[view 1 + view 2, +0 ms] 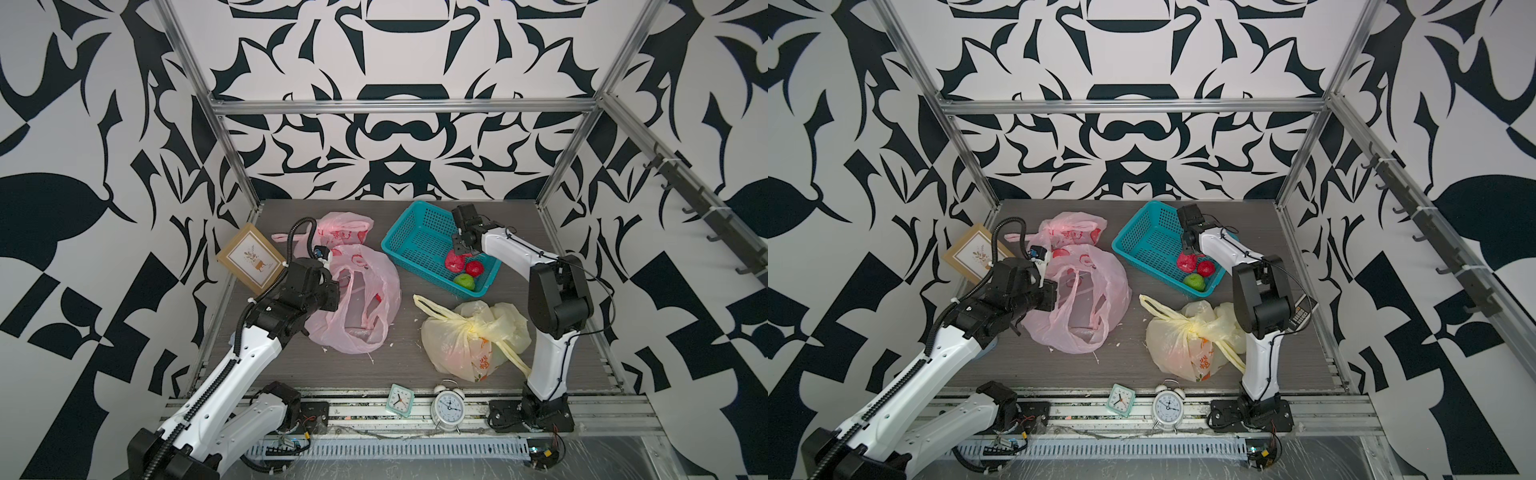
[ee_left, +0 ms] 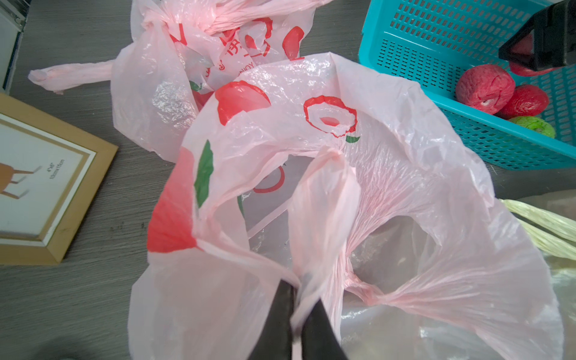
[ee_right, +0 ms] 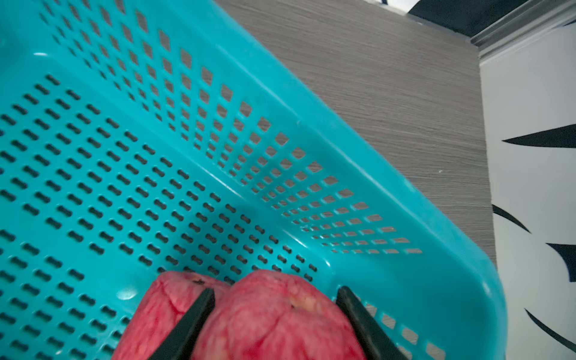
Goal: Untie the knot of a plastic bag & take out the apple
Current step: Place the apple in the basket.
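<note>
- The apple point(image 3: 274, 314) was red with a pale, mottled skin and a small tan blemish. It sat inside the basket point(image 3: 124, 171) near one corner, clamped between the dark fingers of the right gripper point(image 3: 276, 291).
- Whether it touched the basket floor could not be told. Its lower part was cut off in the right wrist view, and in both top views the gripper covered most of it.
- The basket was rectangular teal hard plastic, with a slotted floor and square-holed walls.
- Just beside the held fruit in the basket lay a second red apple point(image 2: 484, 87), a third red apple point(image 2: 526, 101) and a green apple point(image 2: 533, 127), all rough-skinned.
- Beside the basket, the left gripper point(image 2: 300, 293) was pinched on a twisted strip of the pink bag point(image 2: 389, 124). The bag was thin, crinkled, translucent film with red and green prints, and its mouth gaped open.
- Near the basket lay a knotted yellow bag point(image 1: 461, 336), its contents blurred through the film.
</note>
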Controlling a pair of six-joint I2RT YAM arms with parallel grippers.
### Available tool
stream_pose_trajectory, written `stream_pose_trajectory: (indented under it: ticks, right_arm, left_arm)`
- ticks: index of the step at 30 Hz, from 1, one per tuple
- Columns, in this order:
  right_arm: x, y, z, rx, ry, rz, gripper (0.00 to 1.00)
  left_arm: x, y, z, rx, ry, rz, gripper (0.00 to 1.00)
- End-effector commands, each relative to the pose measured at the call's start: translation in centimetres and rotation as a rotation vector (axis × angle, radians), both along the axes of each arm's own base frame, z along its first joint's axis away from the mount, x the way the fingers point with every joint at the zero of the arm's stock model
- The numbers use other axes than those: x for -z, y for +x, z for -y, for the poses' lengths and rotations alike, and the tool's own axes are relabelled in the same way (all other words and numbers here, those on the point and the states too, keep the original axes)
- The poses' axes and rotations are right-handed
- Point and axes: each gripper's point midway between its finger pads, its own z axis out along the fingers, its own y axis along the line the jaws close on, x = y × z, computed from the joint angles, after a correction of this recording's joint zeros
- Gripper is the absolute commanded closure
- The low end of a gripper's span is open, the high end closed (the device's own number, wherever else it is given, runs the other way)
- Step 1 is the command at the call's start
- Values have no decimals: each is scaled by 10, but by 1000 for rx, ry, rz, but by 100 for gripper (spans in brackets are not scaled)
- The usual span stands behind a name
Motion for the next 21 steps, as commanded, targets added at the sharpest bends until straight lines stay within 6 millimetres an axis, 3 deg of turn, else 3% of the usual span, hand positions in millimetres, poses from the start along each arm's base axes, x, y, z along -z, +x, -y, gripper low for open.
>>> stream_pose_trajectory:
  ticks: [1,14,18,21]
  right_arm:
    - [-15,2,15,60,-20,21,47]
    - [14,2,17,54,46,-95,37]
    - [5,2,17,53,60,-80,23]
    - [-14,3,13,35,86,-44,19]
  left_arm:
    - [-5,0,-4,-25,0,-5,87]
    - [-24,-2,-7,-32,6,-9,41]
    - [-33,-5,-12,-44,23,3,31]
    - [-44,-6,-14,-45,20,29,29]
